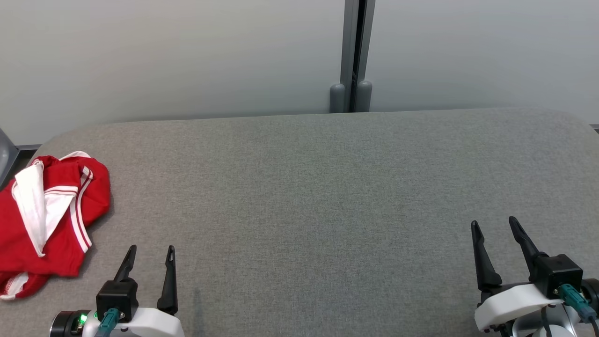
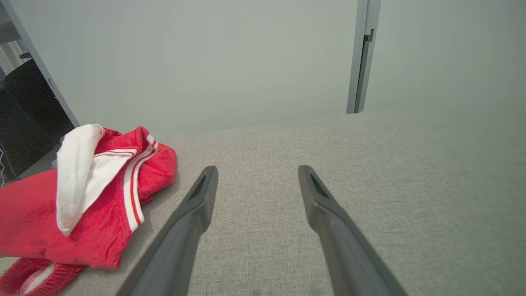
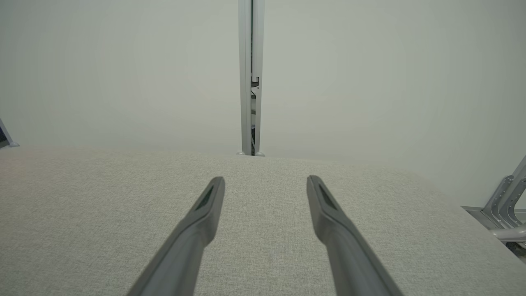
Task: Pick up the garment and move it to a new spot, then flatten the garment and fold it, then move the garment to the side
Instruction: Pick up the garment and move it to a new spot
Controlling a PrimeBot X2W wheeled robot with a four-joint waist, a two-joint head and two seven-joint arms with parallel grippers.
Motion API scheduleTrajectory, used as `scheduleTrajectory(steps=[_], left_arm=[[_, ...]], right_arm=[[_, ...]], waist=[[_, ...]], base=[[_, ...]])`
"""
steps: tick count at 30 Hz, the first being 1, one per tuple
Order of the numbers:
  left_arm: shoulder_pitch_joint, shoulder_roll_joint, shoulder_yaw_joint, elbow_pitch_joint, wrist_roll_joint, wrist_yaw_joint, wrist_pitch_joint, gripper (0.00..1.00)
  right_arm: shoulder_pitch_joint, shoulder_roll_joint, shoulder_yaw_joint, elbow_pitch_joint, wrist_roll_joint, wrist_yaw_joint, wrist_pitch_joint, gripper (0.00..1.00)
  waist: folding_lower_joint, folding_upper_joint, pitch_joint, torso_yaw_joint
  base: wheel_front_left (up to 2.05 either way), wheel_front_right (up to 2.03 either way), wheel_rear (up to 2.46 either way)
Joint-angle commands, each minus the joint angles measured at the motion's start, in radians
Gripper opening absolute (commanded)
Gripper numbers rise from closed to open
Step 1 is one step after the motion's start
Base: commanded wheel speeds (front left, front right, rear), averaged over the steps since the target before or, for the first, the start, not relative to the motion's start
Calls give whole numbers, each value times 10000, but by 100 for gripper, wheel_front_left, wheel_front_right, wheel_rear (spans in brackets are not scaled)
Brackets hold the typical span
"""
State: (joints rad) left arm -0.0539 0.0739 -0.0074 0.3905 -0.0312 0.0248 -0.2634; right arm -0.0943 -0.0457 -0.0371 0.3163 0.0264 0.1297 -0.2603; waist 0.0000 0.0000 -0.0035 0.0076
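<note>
- You are looking at what I judge to be the very start of the job. The garment, red with white trim and stripes, is lying crumpled in a heap at the far left of the grey table, and nothing is gripping it.
- Your left gripper is sitting just to the right of the heap, near it but not touching. Its jaws are standing wide apart with nothing between them.
- Your right gripper is waiting at the opposite side of the table, well apart from the garment. Its jaws are likewise spread wide and carrying nothing.
- Every step is waiting to be done: picking the garment up and moving it to a new spot, flattening it, folding it, then moving it aside.
- The garment's left part is running off the edge of the head view, and the left wrist view is cutting off its lower end too. You are therefore not seeing its full extent, or whether any of it is hanging over the table's edge.
- The bunched folds are hiding what kind of garment this is. The white panel could be a collar or a lining; I cannot tell which.
- The fingertips are hovering well above the tabletop.
</note>
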Motion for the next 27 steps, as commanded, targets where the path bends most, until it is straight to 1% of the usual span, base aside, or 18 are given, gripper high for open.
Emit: scheduleTrajectory(steps=[1, 7, 12, 20, 21, 27], left_arm=[[3, 7, 66, -35, 37, 20, -20, 100], [-45, -26, 111, -4, 26, -17, -20, 100], [-152, -41, 186, 88, 12, -45, -20, 100], [-26, -2, 386, 241, 17, -36, -19, 100], [26, 0, 470, 274, -6, -7, -20, 100], [201, 48, 718, 353, -36, 7, -19, 100]], right_arm=[[-98, -92, -32, 46, 5, 18, -75, 100], [-74, -88, 9, 84, 10, 18, -75, 100], [-33, -89, 100, 109, 2, 17, -73, 100], [9, -84, 441, 248, 144, 10, -66, 100], [20, -84, 563, 279, 198, 10, -66, 100], [-49, -86, 925, 352, 367, 10, -66, 100]], waist=[[0, 0, 5, 34], [0, 0, 45, 232], [0, 0, 70, 787], [0, 0, 69, 2284], [0, 0, 66, 2721], [0, 0, 115, 3934]], base=[[0, 0, 0], [0, 0, 0], [0, 0, 0], [0, 0, 0], [0, 0, 0], [0, 0, 0]])
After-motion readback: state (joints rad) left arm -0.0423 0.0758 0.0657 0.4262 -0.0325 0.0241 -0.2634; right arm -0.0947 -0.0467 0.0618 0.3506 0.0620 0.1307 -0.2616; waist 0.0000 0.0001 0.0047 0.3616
